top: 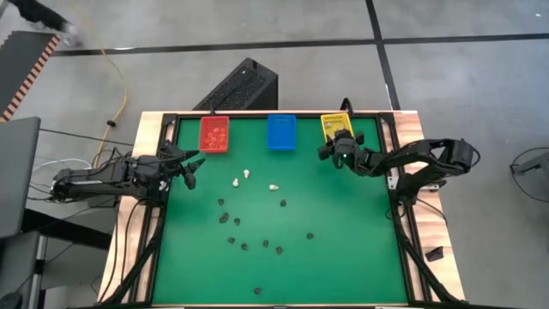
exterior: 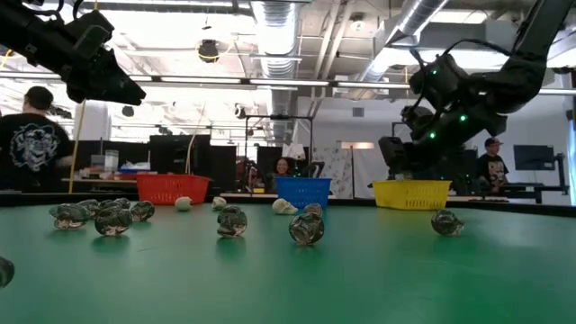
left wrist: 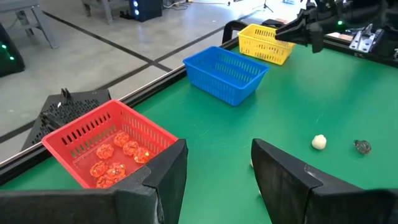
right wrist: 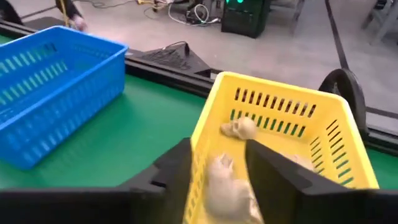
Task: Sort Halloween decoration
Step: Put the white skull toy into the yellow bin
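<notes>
Up high: right gripper (top: 335,148) over the yellow bin (top: 335,125), left gripper (top: 190,168) beside the red bin (top: 214,134). Small trinkets (top: 249,225) scattered on the green table (top: 343,240). Right wrist: jaws apart, cream trinket (right wrist: 219,180) between them, above the bin. Left wrist: jaws wide, nothing between.

The floor (top: 283,21) is grey concrete crossed by dark lines, with a yellow cable (top: 118,81) trailing at 10 o'clock of the table. A black perforated case (top: 243,86) stands on the floor at 12 o'clock, just beside the table's far edge. Beyond the table the room shows ceiling ducts (exterior: 274,27), long light strips (exterior: 225,83), desks with monitors (exterior: 531,158), and 3 people (exterior: 34,135) in the distance.
</notes>
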Controlling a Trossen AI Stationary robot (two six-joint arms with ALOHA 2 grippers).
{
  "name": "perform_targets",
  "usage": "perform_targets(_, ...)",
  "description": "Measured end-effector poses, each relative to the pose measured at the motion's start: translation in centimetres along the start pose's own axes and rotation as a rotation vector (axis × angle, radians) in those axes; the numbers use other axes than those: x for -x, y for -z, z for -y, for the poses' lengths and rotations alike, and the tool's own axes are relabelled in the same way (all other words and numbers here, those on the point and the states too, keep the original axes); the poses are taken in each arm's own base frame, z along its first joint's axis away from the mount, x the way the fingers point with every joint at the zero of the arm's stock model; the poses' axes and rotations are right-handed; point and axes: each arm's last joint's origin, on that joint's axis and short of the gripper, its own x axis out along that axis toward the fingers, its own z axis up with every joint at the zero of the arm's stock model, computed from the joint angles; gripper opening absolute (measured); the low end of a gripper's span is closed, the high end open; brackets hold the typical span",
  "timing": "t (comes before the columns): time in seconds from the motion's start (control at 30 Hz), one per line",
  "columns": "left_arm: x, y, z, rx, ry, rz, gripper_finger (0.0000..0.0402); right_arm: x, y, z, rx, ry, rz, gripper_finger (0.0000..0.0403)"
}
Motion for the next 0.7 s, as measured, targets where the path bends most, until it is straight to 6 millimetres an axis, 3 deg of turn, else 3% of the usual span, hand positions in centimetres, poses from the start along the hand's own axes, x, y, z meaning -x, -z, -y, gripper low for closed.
perform_targets(0.17, 0.0, 0.0, 0.0, -0.001, 0.001, 0.0, 0.0169, -0.3, -0.6, 0.3, -0.002, -0.026, 0.02, 0.0251)
perform_targets(0.33, 0.0, 0.0, 0.0, 0.0, 0.0, 0.0, 0.0169, -0.1, -2.0, -0.1, -0.025, -0.113, 0.047, 0.0262)
perform_targets(0.57, 0.0, 0.0, 0.0, -0.001, 0.0, -0.001, 0.0169, 2.3, -5.6, -2.6, -0.027, -0.503, 0.124, 0.0264)
perform_targets(0.7, 0.0, 0.0, 0.0, -0.002, 0.0, -0.002, 0.0169, 4.3, -6.3, -4.9, 0.024, -0.741, 0.14, 0.0265)
